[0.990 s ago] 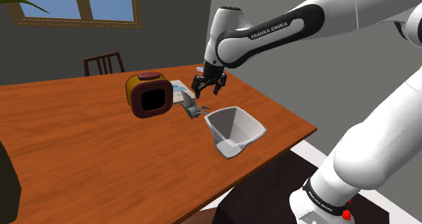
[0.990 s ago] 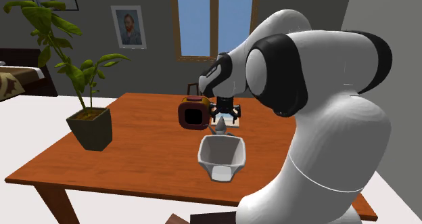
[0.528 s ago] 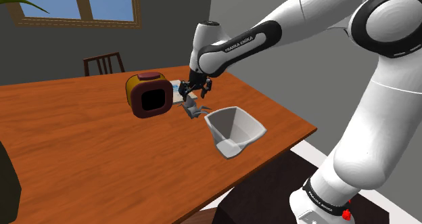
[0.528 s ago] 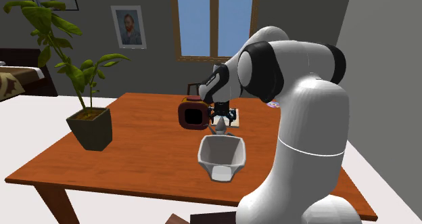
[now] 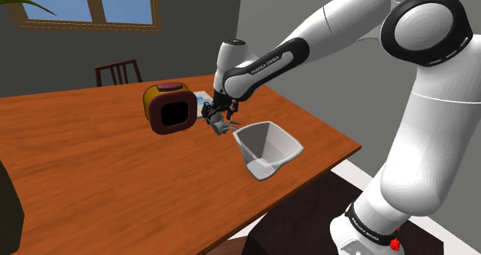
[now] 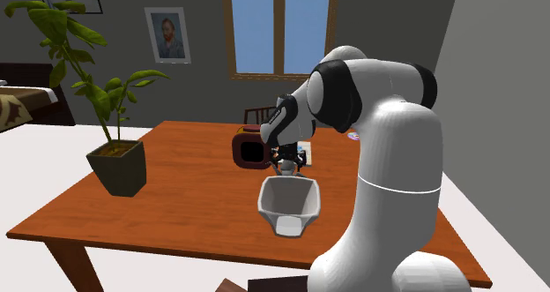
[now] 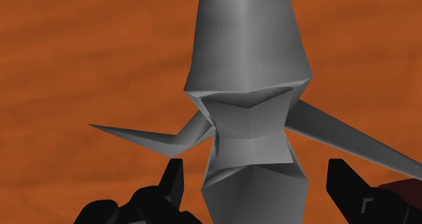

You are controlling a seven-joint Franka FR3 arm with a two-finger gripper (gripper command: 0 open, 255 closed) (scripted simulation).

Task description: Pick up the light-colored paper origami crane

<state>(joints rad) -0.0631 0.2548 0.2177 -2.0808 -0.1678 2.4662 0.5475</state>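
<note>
The end effector [image 7: 257, 178] is hovering spread, its fingers [image 7: 172, 182] flanking the grey origami crane [image 7: 247, 87] without touching. In the shoulder view the crane is lying on the desk [image 5: 92, 169] at the white bin's [image 5: 266, 149] ten o'clock. An off-centre squeeze risks it skidding sideways or crumpling a wing.

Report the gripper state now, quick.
Gripper: open, straddling the grey origami crane without touching it; nothing held.
</note>
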